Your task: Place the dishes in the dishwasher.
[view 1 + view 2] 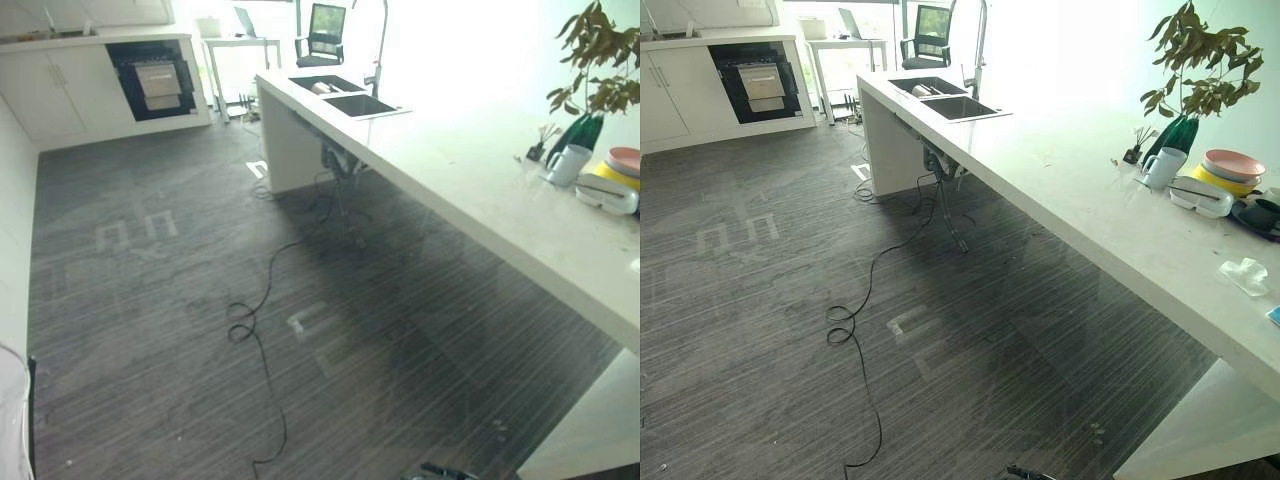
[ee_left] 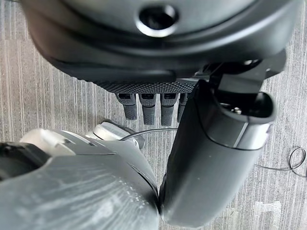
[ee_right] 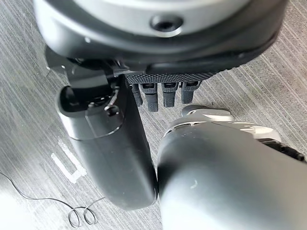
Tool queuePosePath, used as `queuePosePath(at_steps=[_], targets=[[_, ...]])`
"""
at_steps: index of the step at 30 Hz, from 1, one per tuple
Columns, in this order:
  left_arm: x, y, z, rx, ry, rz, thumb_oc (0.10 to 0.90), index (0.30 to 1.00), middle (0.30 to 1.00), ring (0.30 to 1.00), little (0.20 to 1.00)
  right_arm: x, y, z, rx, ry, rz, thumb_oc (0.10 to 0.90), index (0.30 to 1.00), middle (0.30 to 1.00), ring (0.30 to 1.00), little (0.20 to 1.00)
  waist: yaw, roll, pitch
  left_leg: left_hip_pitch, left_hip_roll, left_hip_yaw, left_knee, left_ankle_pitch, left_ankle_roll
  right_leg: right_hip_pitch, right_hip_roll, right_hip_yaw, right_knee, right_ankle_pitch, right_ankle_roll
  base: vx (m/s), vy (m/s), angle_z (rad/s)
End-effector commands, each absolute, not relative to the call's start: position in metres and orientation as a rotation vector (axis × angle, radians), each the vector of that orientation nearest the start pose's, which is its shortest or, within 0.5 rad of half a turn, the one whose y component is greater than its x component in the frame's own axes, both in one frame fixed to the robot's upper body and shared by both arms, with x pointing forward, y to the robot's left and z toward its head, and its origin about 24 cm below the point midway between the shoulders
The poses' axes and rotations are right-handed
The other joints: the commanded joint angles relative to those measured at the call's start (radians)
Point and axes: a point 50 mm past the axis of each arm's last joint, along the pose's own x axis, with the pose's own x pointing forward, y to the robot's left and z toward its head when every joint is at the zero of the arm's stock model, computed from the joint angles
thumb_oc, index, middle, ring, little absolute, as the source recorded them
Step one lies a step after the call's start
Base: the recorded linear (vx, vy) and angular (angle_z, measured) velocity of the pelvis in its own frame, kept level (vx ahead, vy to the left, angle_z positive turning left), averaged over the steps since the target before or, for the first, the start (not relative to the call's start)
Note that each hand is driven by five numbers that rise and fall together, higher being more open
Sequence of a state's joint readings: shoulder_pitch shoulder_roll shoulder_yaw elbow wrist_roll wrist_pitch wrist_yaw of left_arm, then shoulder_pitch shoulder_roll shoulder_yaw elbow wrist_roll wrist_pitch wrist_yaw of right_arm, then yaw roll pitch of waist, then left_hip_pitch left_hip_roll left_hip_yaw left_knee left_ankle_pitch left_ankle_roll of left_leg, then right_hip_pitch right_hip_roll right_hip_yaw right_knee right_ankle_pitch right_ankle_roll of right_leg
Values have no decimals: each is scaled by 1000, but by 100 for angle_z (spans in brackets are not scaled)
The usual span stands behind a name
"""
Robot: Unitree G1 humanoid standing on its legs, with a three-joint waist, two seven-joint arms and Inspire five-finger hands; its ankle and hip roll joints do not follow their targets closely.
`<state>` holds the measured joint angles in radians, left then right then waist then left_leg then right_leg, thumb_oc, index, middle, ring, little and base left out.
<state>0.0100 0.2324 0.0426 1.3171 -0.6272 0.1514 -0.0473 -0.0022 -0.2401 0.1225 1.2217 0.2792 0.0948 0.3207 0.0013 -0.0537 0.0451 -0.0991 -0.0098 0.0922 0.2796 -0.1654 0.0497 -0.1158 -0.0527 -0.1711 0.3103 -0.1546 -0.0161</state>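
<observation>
The dishes stand at the right end of the long white counter (image 1: 1090,215): a white mug (image 1: 1162,167), a pink plate (image 1: 1233,163) stacked on a yellow bowl (image 1: 1223,182), a white dish (image 1: 1200,196) and a dark plate (image 1: 1258,214). Far off at the back left, a dark appliance (image 1: 758,80) is set into the white cabinets, its front closed with a light towel hanging on it. My left hand (image 2: 148,108) hangs over the striped floor with straight fingers and holds nothing. My right hand (image 3: 163,96) hangs the same way, empty.
A double sink (image 1: 945,98) with a tall tap sits at the counter's far end. A potted plant (image 1: 1190,70) stands behind the dishes and a crumpled tissue (image 1: 1245,274) lies nearer. An office chair (image 1: 930,30) and a small table are at the back. White tape marks (image 1: 910,322) dot the wide floor.
</observation>
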Motion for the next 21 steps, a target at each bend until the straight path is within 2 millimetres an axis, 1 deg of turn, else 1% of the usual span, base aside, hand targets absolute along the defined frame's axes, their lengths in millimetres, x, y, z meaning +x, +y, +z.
queuePosePath(at_steps=[1,8,21], targets=[[52,230,-170,-458,1340,550,800,900,900,900,900,65,-226,-165,147,1366,82,800,900,900,900,900,-11,24,0,17,85,44,20,-48,-87,48,-61,-15,-10,-17,127,0,0,0],[51,231,-170,-452,1344,557,800,900,900,900,900,65,-226,-165,154,1367,78,800,900,900,900,900,-6,19,-1,14,86,41,20,-47,-88,47,-60,-19,-10,-18,127,0,0,0],[52,232,-170,-453,1338,562,800,900,900,900,900,66,-224,-166,158,1366,75,800,900,900,900,900,-5,24,4,15,87,38,20,-45,-90,48,-58,-19,-10,-19,125,1,-4,2]])
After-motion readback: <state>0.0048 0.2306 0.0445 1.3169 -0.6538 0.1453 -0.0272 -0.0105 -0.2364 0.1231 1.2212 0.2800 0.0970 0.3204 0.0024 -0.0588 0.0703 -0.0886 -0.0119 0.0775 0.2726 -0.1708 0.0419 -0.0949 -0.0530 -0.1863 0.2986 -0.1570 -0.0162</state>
